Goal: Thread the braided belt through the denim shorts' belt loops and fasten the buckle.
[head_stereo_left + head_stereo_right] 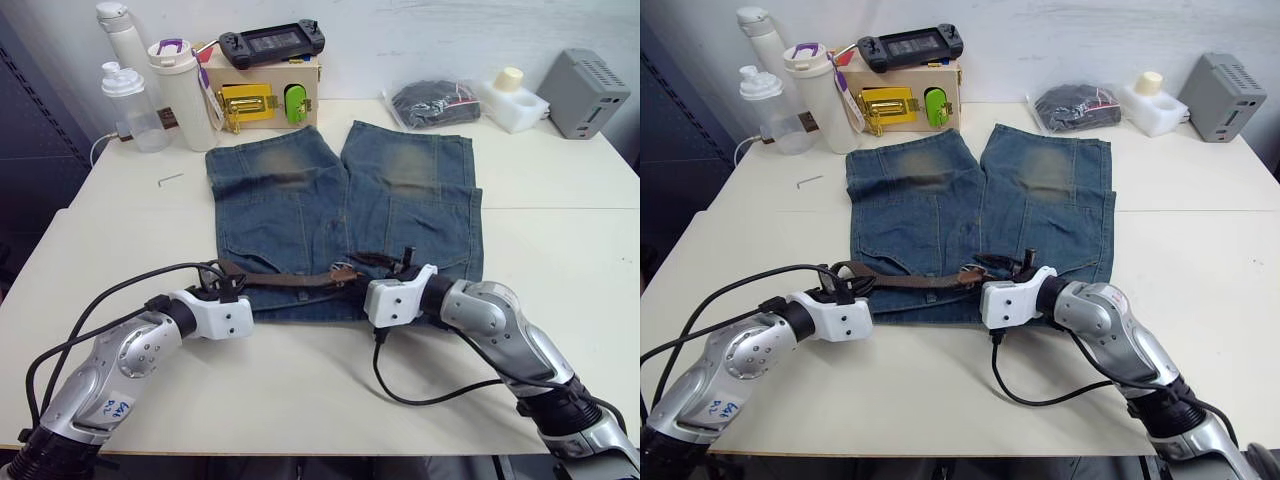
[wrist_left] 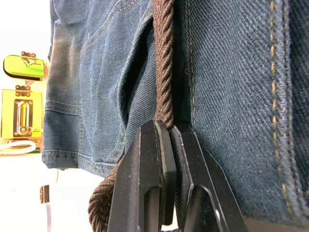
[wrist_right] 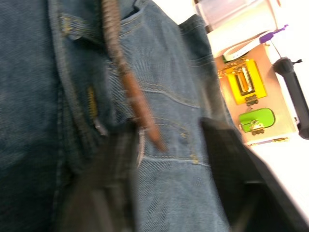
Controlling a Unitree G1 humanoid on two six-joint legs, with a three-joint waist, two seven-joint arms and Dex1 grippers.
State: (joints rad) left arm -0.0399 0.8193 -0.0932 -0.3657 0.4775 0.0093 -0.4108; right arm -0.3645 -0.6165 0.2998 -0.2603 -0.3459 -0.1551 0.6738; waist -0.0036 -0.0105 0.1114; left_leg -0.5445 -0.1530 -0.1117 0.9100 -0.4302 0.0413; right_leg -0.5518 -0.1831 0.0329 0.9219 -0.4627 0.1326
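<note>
Braided belt lay along the waistband of the denim shorts on the worktop.
We saw our left claw clamped on the belt at the waistband's left end. Our right claw was closing near the middle of the waistband, the belt's tapered tip between its fingers, untouched.

The denim shorts lie flat in the middle of the desk, faded blue, waistband toward the near edge and the two legs, each with a yellowish worn patch, toward the far edge. The braided belt, dark brown and woven, runs along the waistband, its tapered end near the fly
</note>
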